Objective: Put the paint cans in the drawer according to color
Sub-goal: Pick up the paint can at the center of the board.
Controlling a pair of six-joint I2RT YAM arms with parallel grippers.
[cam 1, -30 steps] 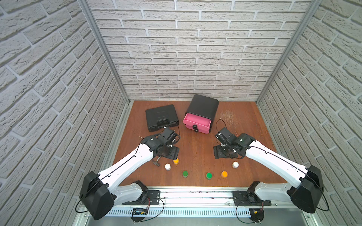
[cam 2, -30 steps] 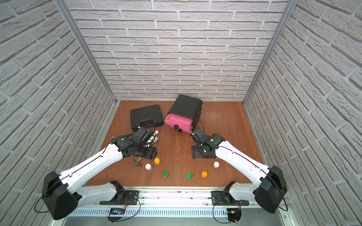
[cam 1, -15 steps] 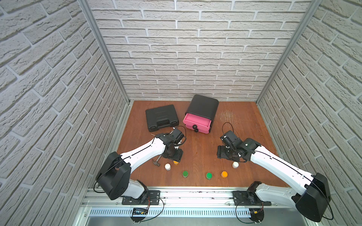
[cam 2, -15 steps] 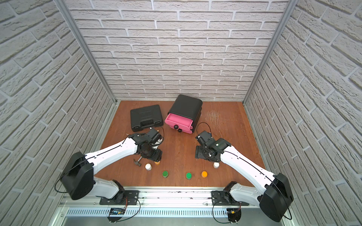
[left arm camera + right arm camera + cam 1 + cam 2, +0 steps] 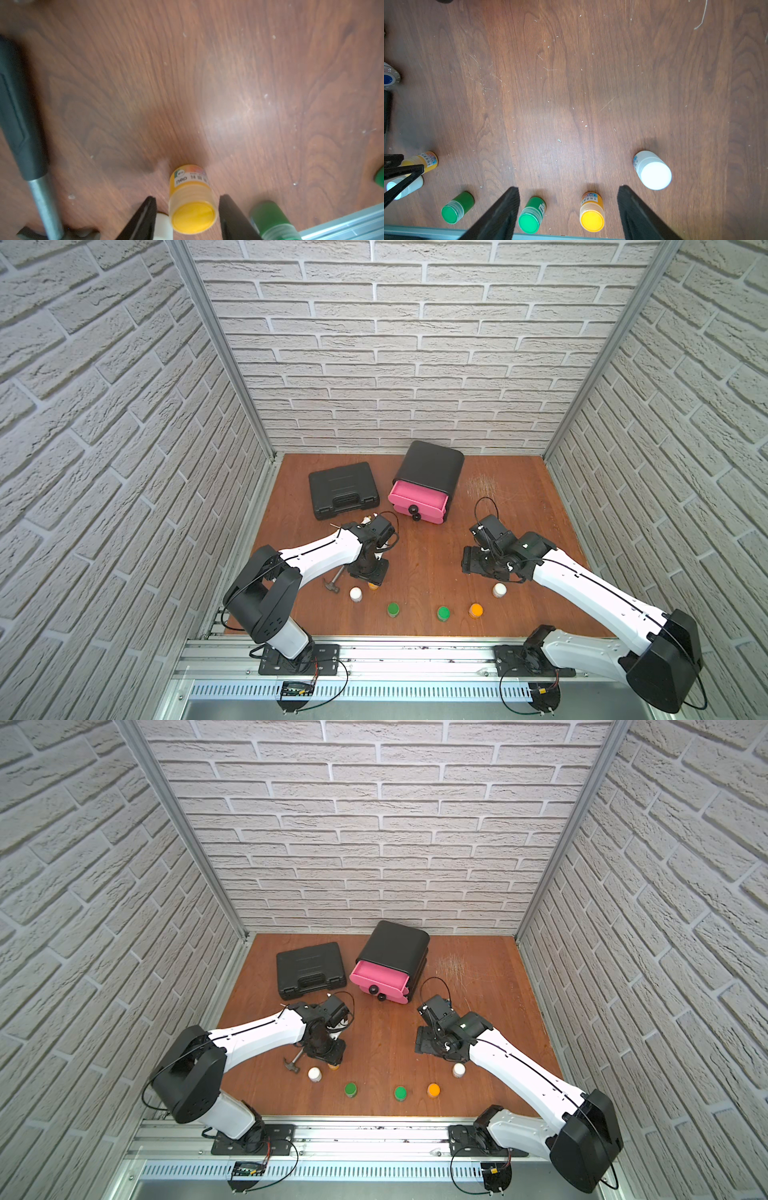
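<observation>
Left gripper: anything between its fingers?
An orange-yellow paint can stands upright between the fingers of the left gripper, not yet clamped; the left wrist view shows it.

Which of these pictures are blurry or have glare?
Left wrist view: the hammer is smeared, and pale glare sits on the table. Right wrist view: the white jar is sharp, with a soft shadow. Both top views: crisp, evenly lit brick walls.
</observation>
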